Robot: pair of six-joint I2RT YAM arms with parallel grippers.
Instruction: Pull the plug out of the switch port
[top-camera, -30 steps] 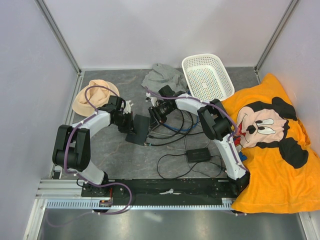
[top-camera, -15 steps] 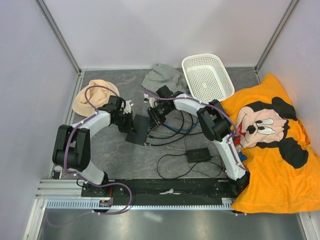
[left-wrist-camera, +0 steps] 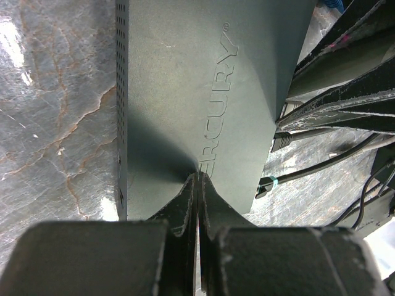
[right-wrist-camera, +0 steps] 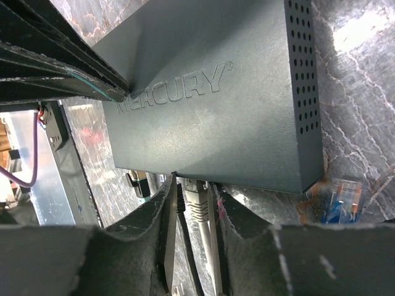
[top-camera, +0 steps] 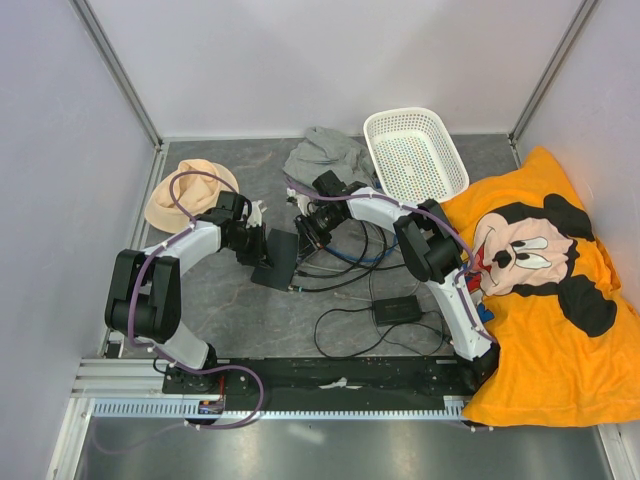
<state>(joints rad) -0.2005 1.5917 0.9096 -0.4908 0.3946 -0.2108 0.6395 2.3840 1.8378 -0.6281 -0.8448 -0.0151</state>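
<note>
The switch, a flat black box marked MERCURY [top-camera: 278,258], lies on the table between the two arms. My left gripper [left-wrist-camera: 197,177] is shut, its tips pressing down on the top of the switch [left-wrist-camera: 203,86]; it also shows in the top view [top-camera: 257,244]. My right gripper [right-wrist-camera: 192,185] is at the port side of the switch [right-wrist-camera: 216,117], closing on a grey plug [right-wrist-camera: 199,202] that sits in a port. A thin black cable runs between the plug and the left finger. In the top view the right gripper [top-camera: 308,230] is at the box's far right edge.
Black and blue cables [top-camera: 350,255] tangle right of the switch, and a small black power brick [top-camera: 397,310] lies nearer the arm bases. A loose clear plug on a blue cable [right-wrist-camera: 342,198] lies beside the switch. A tan hat [top-camera: 185,192], grey cloth [top-camera: 325,152], white basket [top-camera: 415,150] and orange pillow [top-camera: 545,280] ring the area.
The right gripper has closed further but stayed in place. The left arm and the switch have not moved.
</note>
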